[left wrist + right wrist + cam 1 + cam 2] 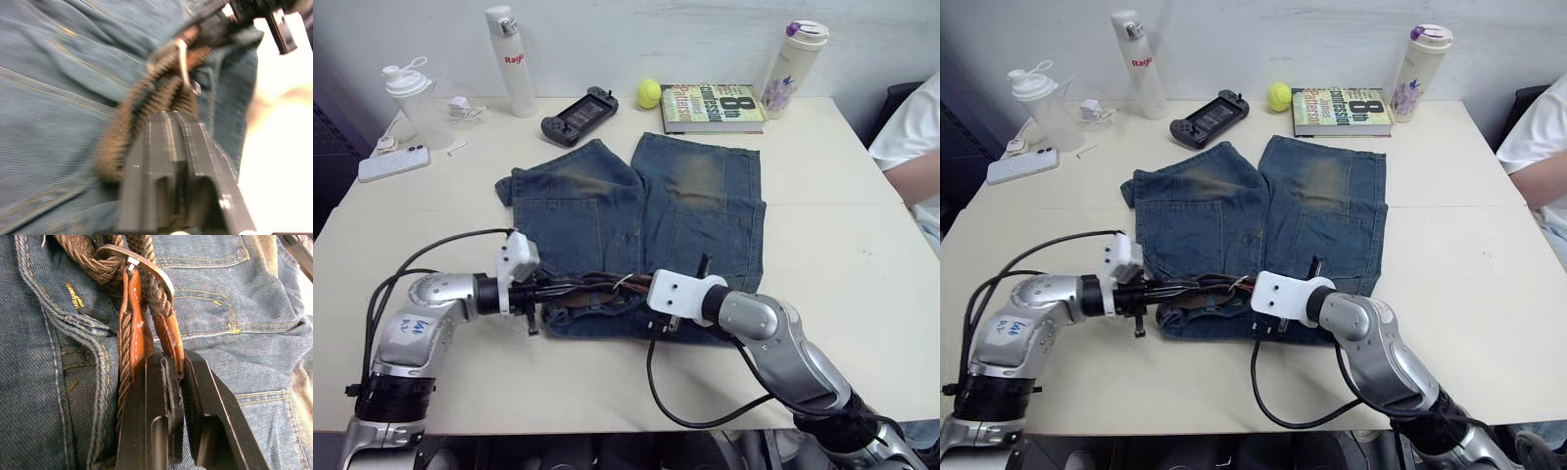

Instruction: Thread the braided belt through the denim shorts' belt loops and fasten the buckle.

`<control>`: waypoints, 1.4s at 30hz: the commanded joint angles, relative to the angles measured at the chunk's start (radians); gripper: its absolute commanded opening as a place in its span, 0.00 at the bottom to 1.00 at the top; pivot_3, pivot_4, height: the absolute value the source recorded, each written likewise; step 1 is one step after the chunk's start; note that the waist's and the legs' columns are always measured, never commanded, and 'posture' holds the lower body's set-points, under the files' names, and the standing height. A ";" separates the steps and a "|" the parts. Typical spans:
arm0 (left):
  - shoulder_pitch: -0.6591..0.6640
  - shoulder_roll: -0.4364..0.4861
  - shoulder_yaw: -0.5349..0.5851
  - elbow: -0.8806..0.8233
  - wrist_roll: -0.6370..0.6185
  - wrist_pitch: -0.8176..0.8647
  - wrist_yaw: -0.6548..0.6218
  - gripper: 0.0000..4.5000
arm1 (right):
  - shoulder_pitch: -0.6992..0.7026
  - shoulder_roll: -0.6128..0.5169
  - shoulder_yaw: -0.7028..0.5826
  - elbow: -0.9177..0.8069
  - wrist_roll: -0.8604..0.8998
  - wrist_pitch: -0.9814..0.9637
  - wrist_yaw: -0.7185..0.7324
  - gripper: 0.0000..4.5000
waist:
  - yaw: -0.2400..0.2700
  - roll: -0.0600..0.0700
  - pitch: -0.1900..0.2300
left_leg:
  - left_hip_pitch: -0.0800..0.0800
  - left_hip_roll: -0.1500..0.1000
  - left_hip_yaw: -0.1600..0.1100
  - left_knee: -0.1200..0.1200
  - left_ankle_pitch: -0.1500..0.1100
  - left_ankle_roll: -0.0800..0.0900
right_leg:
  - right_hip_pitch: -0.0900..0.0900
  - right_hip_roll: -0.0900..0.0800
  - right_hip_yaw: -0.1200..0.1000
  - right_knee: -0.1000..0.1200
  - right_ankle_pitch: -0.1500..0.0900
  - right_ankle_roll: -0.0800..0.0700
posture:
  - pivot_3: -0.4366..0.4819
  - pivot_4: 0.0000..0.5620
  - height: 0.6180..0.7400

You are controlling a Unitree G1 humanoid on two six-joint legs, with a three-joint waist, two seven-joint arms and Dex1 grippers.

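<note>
Braided belt point(592, 286) lies along the waistband at the near edge of the denim shorts point(646, 220), bunched between the two grippers at about six o'clock on the table point(842, 245). The right gripper point(168, 377) is clamped on the tan leather tab just behind the buckle point(139, 262), and woven strap already passes through the metal frame. The left gripper point(168, 120) presses its fingers together against the woven strap; whether it truly pinches the strap I cannot tell for sure, though it looks closed on it.

Judging by this, threading seems largely done and the work is at the fastening stage: the strap is in the frame, but I cannot see the prong seated through the weave, so the buckle is probably not yet secured. Individual belt loops are hard to make out, so how many were caught stays uncertain.

Farther off, toward twelve o'clock, sit a game controller point(579, 115), a yellow ball point(649, 93), a book point(713, 108) and a white bottle point(510, 61). A shaker cup point(414, 101) and a phone point(393, 163) rest near ten o'clock, a flowered tumbler point(793, 69) near one o'clock, and a person's sleeve point(911, 132) at three o'clock.
</note>
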 commanded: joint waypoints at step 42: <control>0.075 0.058 -0.122 0.171 0.174 -0.303 0.066 0.01 | 0.569 -0.299 -0.583 -0.087 0.103 -0.549 -0.040 0.00 | 0.002 0.005 -0.003 | 0.019 -0.001 0.002 -0.014 -0.002 0.000 | 0.017 0.000 0.003 -0.012 -0.001 0.001 | 0.48 0.27 1.00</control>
